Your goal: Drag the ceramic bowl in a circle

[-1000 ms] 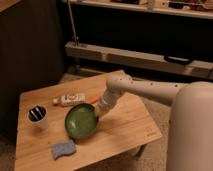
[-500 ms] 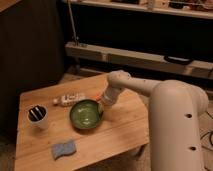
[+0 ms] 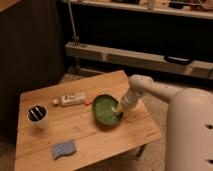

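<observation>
- Gripper [image 3: 119, 112] down at the right rim of the ceramic bowl [image 3: 107, 109], at the end of the pale arm [image 3: 150, 89] coming in from the right.
- Gripping that rim.
- Bowl: green, shallow, held right of the middle of the wooden table [image 3: 85, 145]; inside looks bare.
- Right of the gripper: a strip of bare wood, then the table's right edge, fairly near.
- Nearer the camera than the gripper: open wood down to the front right corner.
- Left of the gripper, just past the bowl: a small white bottle [image 3: 70, 99] lying on its side, close to the bowl's far left rim but apart from it.
- Farther left: a white cup [image 3: 38, 117] standing upright near the left edge, dark stuff inside, well apart from the bowl.
- Left and toward the camera: a blue sponge [image 3: 64, 149] lying flat near the front edge, well apart from the bowl.
- Beyond the gripper: bare wood up to the back edge.
</observation>
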You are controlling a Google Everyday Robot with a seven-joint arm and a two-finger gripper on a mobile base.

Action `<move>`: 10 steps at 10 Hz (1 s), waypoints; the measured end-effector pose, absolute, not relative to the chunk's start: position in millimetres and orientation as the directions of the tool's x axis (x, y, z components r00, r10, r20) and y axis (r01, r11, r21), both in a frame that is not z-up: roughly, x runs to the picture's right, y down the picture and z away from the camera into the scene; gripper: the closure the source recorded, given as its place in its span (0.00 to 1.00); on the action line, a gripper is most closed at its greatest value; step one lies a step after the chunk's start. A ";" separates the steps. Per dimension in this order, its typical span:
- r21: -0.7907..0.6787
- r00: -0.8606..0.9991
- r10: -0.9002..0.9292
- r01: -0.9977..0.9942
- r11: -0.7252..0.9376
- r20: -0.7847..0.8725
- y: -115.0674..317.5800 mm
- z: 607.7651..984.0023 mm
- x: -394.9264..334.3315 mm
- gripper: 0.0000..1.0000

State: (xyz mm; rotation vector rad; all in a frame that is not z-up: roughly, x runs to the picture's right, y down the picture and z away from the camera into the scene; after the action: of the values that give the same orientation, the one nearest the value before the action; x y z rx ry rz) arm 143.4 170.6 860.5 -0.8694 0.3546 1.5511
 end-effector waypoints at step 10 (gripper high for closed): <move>-0.348 0.264 0.745 -0.936 0.046 -0.613 170.5 806.9 35.5 0.80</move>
State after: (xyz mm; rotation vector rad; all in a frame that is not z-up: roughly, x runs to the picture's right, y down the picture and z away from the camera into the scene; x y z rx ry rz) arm 35.5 170.5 806.9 -0.7910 0.2982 1.3120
